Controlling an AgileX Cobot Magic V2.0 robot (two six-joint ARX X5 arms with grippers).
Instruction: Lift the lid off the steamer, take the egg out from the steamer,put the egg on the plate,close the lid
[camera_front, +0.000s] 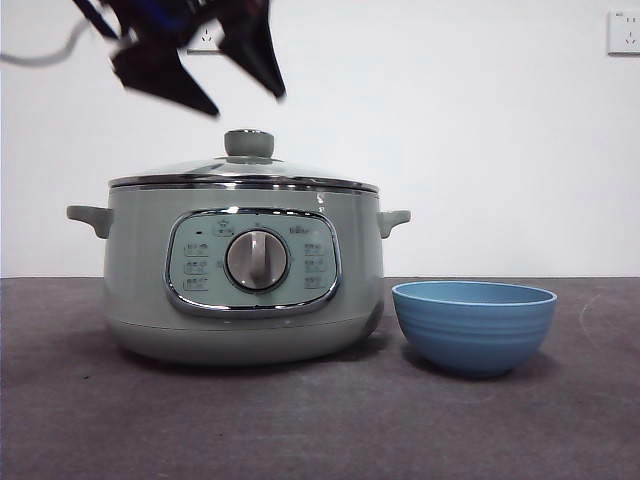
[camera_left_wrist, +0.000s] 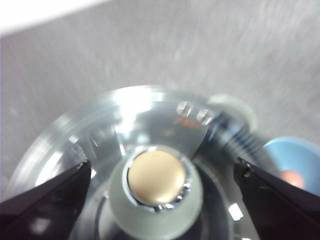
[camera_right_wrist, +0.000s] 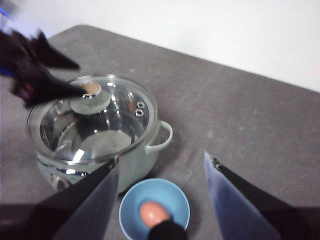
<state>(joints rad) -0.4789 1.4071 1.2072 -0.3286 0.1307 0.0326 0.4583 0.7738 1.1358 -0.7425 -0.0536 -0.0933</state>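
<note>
Front view: steamer (camera_front: 245, 275) on grey table (camera_front: 320, 420), white wall (camera_front: 480, 130)

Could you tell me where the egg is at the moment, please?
The egg lies inside the blue bowl, which stands on the table beside the steamer, as the right wrist view shows; the front view hides it behind the bowl's wall.

The left arm's black two-jawed gripper (camera_front: 245, 105) is hanging high in the air with its pointed jaws spread wide and aiming downward. The right arm's black two-jawed gripper (camera_right_wrist: 162, 162) is waiting apart, raised, with jaws also parted.
</note>
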